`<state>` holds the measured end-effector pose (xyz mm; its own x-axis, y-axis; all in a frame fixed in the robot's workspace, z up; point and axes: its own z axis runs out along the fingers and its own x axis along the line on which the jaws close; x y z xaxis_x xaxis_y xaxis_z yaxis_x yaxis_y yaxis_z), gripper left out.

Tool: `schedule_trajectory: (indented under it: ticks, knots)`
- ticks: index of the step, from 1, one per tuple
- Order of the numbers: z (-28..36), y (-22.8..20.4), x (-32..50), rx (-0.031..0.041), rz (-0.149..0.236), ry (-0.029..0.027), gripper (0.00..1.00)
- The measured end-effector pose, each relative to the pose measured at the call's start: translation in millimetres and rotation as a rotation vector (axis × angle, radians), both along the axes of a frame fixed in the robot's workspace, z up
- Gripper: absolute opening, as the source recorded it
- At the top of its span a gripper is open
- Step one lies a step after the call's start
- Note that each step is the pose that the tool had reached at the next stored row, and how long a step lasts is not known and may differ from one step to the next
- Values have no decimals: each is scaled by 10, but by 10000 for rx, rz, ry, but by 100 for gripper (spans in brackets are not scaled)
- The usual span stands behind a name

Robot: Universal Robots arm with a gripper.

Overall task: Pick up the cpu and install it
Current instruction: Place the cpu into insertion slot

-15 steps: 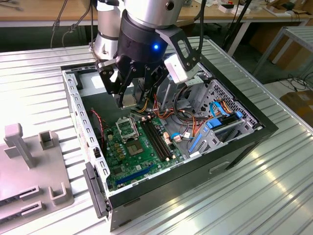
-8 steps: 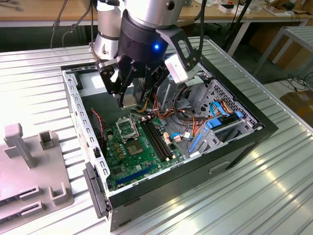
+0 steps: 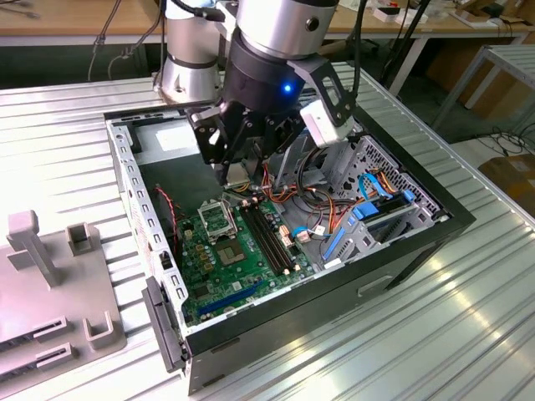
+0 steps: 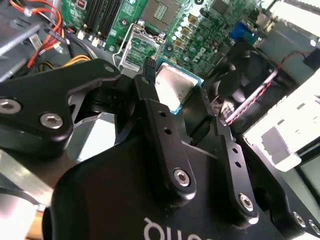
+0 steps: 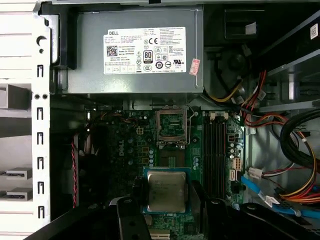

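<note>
Clamping the cpu (image 5: 166, 191) by opposite edges, metal top up, sides square to the board (image 3: 213, 271), the gripper (image 5: 167, 196) hangs near the socket (image 5: 171, 126), cables (image 5: 300, 150) well apart.

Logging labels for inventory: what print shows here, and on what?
White label on the grey power supply: logos and marks, fine print too small to read.
cpu in the claw: faint engraving, unreadable.
Claw body: white lettering, cut off.
</note>
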<state>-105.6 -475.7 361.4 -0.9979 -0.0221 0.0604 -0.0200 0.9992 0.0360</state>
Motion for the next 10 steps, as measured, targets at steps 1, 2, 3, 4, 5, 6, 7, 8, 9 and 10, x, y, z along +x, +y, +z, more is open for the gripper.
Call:
schedule_trajectory:
  ticks: [1, 2, 3, 4, 5, 6, 7, 8, 9, 10]
  knots:
    - [-27, 0, 1, -7, 291, -1, 47]
    - [-44, 0, 10, -15, 400, -1, 47]
    - [-61, 0, 35, -17, 412, 1, 47]
    - [-81, 0, 70, -17, 410, 1, 47]
    - [-98, 0, 100, -18, 406, 1, 47]
    - [-119, 0, 126, -16, 401, 0, 47]
    - [-138, 0, 139, -15, 395, 0, 47]
    - [-156, 0, 141, -15, 386, -1, 47]
    - [-172, 0, 142, -16, 378, 1, 47]
    - [-194, 0, 142, -15, 372, 1, 47]
